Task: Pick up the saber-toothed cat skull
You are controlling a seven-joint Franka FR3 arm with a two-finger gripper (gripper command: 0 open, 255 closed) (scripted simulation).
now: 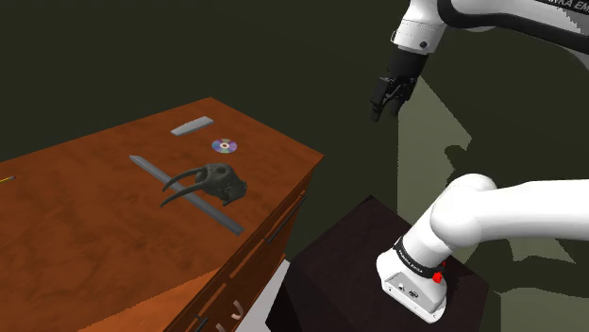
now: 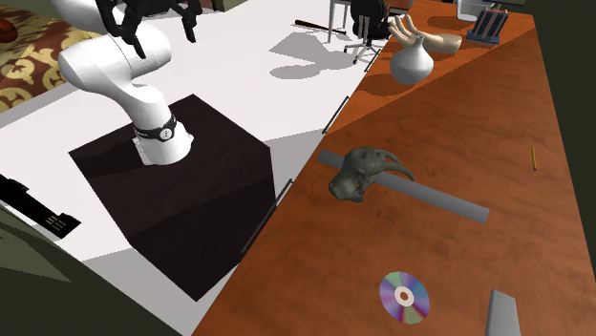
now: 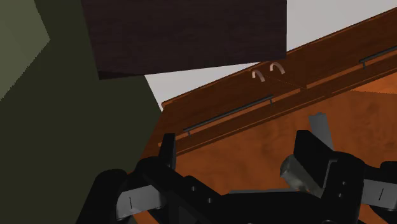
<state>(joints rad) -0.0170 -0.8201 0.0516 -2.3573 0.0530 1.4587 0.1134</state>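
The saber-toothed cat skull [image 1: 213,183] is dark grey with two long curved fangs. It rests across a long grey bar [image 1: 185,192] near the middle of the reddish-brown wooden table [image 1: 85,236]. In the second exterior view the skull [image 2: 358,172] lies close to the table edge that faces the stand. My black gripper [image 1: 388,101] hangs in the air well off the table, above and to the shoulder view's right of the skull. In the wrist view its fingers [image 3: 167,150] stand apart with nothing between them, over the table's drawer front [image 3: 267,108].
A shiny disc [image 1: 224,145] and a flat grey slab [image 1: 193,125] lie beyond the skull. A white vase [image 2: 413,62], a hand sculpture [image 2: 432,38] and a pencil [image 2: 533,157] sit further along the table. The dark stand [image 2: 181,191] is beside the table.
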